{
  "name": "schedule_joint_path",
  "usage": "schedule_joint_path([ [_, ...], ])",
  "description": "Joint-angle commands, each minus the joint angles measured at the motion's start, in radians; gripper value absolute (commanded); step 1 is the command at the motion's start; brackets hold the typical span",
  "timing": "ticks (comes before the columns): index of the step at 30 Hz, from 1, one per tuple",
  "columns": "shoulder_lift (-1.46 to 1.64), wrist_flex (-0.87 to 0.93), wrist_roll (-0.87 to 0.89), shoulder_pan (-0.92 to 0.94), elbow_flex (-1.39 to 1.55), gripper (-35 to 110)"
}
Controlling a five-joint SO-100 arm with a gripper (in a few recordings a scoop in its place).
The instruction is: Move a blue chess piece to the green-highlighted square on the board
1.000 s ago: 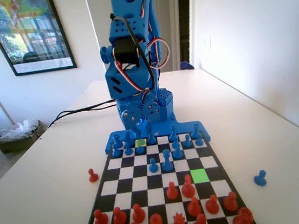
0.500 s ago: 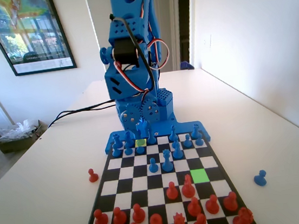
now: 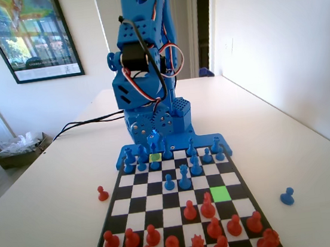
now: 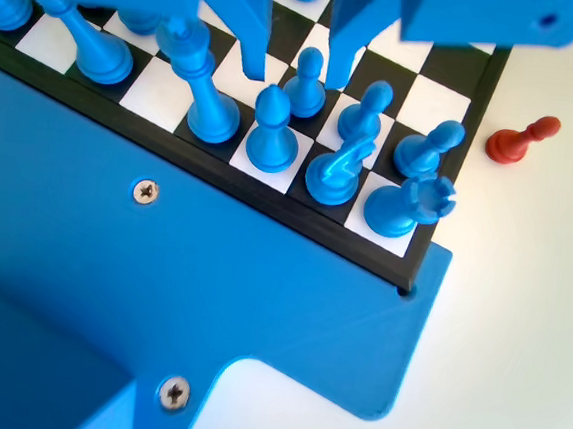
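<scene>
Blue gripper [image 4: 291,69]: jaws apart, hanging over the board's back rows in the wrist view; nothing between the tips.
blue chess piece [image 4: 305,84]: small pawn standing upright on its square, just below the gap between the jaw tips at 6 o'clock; not touched by either jaw as far as I can tell.
neighbours, wrist view: bishop [image 4: 273,130] at 7 o'clock of the pawn, close; knight [image 4: 336,172] at 5 o'clock; rook [image 4: 408,204] on the corner square, right against the board edge.
board edge [image 4: 418,261]: black rim runs diagonally just past the back row; blue base plate beyond it.
red pawn [image 4: 521,141]: stands upright on the table, off the board at 1 o'clock of the corner, well apart from the blue pieces.
green-highlighted square [image 3: 220,193]: fixed view, mid-board toward the right side, bare; a red piece [image 3: 207,205] stands just beside it at 8 o'clock.
yellow-green square [image 3: 155,157]: fixed view, in the blue back rows, bare, blue pieces on both sides.
open room: middle ranks mostly free; two blue pieces [image 3: 184,177] stand near centre.
stray blue pawn [image 3: 287,196]: on the table at 3 o'clock of the board, apart from it.
</scene>
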Motion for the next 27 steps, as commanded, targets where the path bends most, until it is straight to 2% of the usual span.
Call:
schedule_joint_path([
  [1, 0.018, 0.005, 0.005, -0.002, -0.014, 9],
  [27, 0.025, -0.064, -0.058, 0.018, 0.077, 9],
])
